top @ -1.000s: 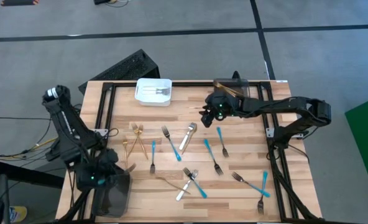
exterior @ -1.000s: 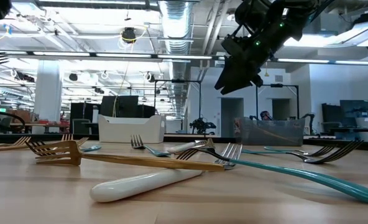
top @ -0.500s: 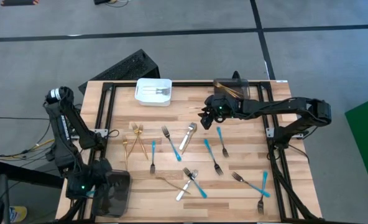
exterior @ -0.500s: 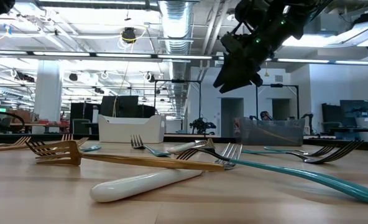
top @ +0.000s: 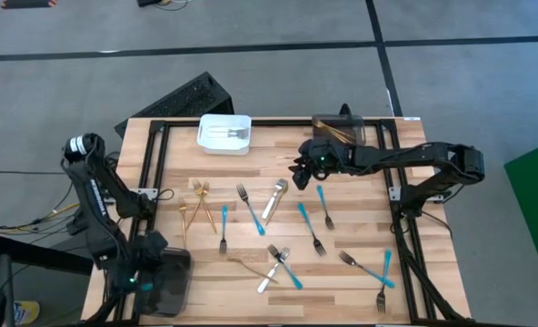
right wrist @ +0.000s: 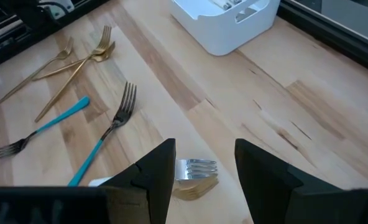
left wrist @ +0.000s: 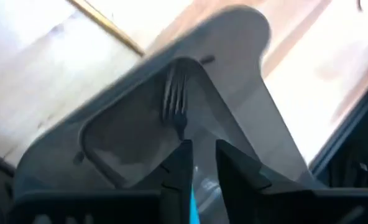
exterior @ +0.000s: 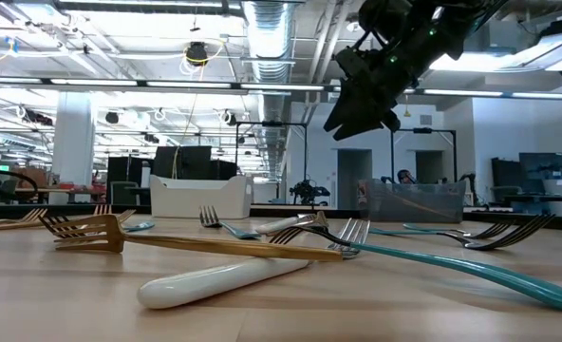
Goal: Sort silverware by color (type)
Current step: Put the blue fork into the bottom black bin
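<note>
The left gripper (left wrist: 199, 171) had moved over the dark grey plastic bin (left wrist: 234, 74), fingers slightly parted, dropping a blue-handled metal fork (left wrist: 176, 102) inside. The right gripper (top: 303, 170) hung partly open, far from that bin.

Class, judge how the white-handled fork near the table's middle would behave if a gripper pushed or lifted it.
The white-handled fork looks rigid, so it should slide whole. Its rounded, glossy handle may slip between fingers. It lies flat on the table, so rolling seems unlikely.
</note>
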`<state>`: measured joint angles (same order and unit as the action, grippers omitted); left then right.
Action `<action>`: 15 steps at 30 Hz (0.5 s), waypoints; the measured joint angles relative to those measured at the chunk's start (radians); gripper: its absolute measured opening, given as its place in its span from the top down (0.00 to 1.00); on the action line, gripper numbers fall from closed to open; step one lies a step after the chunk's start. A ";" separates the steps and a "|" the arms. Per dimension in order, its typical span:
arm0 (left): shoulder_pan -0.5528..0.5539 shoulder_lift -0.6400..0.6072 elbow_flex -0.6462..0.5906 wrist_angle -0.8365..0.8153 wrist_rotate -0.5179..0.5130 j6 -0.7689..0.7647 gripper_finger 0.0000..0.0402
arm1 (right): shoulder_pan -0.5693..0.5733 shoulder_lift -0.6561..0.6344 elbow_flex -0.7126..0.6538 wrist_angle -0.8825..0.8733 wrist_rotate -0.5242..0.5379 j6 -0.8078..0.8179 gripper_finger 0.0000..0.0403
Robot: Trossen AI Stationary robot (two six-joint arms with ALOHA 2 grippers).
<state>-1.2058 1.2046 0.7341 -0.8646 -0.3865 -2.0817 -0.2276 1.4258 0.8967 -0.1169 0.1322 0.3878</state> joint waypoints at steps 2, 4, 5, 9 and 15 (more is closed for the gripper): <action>0.031 0.014 0.000 0.007 -0.007 0.043 0.79 | 0.000 0.000 0.000 0.000 0.000 0.005 0.53; 0.060 0.027 0.000 0.008 -0.007 0.096 0.74 | 0.004 0.000 0.000 0.000 0.000 0.007 0.53; 0.073 0.031 0.000 0.006 -0.008 0.126 0.71 | 0.008 0.000 0.000 -0.001 0.000 0.007 0.53; 0.130 0.033 0.000 -0.058 -0.058 0.207 0.62 | 0.031 0.000 0.000 -0.007 -0.001 0.007 0.53; 0.217 0.033 0.000 -0.068 -0.193 0.346 0.57 | 0.074 0.000 0.024 -0.213 -0.003 0.027 0.53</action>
<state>-0.9889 1.2373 0.7338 -0.9329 -0.5791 -1.7357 -0.1540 1.4254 0.9208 -0.3301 0.1291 0.4152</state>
